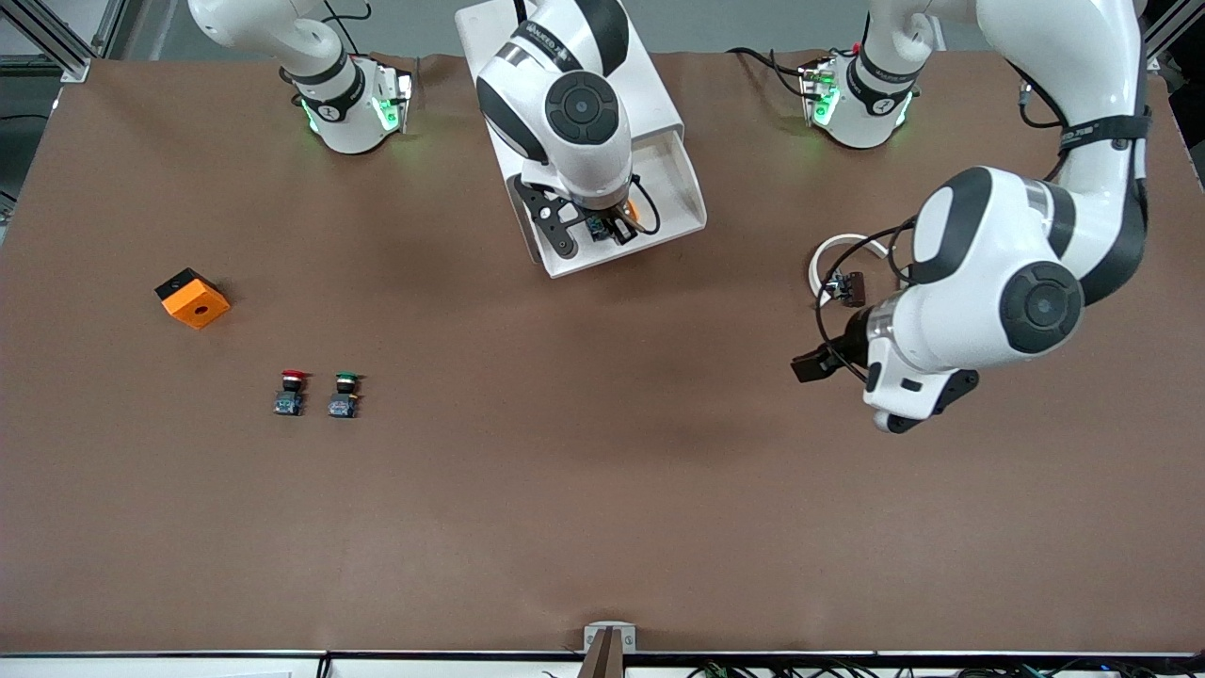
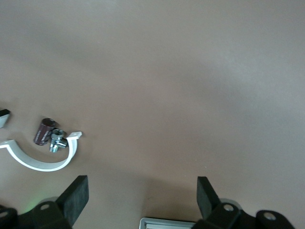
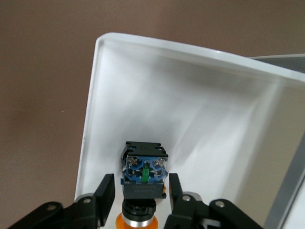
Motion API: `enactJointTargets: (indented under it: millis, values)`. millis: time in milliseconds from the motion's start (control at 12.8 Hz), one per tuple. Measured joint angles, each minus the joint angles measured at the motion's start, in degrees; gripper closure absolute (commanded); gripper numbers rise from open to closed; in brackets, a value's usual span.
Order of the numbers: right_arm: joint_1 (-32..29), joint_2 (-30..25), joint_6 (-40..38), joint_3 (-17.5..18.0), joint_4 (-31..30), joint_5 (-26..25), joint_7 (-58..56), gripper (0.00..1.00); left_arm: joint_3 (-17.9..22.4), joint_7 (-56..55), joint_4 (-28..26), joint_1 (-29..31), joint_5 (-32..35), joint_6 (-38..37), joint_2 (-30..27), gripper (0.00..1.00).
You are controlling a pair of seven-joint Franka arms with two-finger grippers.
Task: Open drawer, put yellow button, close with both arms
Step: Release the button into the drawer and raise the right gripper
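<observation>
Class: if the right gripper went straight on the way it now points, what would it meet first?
Probably the yellow button, which lies between the right gripper's parted fingers, and right under it the floor of the open drawer. Whether the fingers touch the button is unclear.

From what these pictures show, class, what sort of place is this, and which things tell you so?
Probably a robotics lab bench: two white arms, the right gripper over an open drawer, work on a brown table set out with push-button switches, not household items.

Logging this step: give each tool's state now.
Left tool: open, empty, over bare table.
Right tool: open around the yellow button in the drawer.
</observation>
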Motion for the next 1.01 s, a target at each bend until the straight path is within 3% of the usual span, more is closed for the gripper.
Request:
enactJointTargets:
  millis: [390,701,1013]
  values:
    - [0.0,-0.45,-1.17,-0.22,2.24,0.0,0.0,0.0,-1.34,0.25,-3.35,-2.94,1.79,3.28,-0.9,0.0]
    - [-1.74,-4.79,-14.77,-1.28,7.68,0.0,-2.41,0.0,-1.8,-0.04,-6.72,-10.67,5.51,8.6,-0.95,0.0]
    - [-7.45,-11.82,-25.15,-1.6,9.03,0.0,-14.1,0.0,-2.3,-1.12,-9.52,-16.19,5.56,13.02,-0.95,0.0]
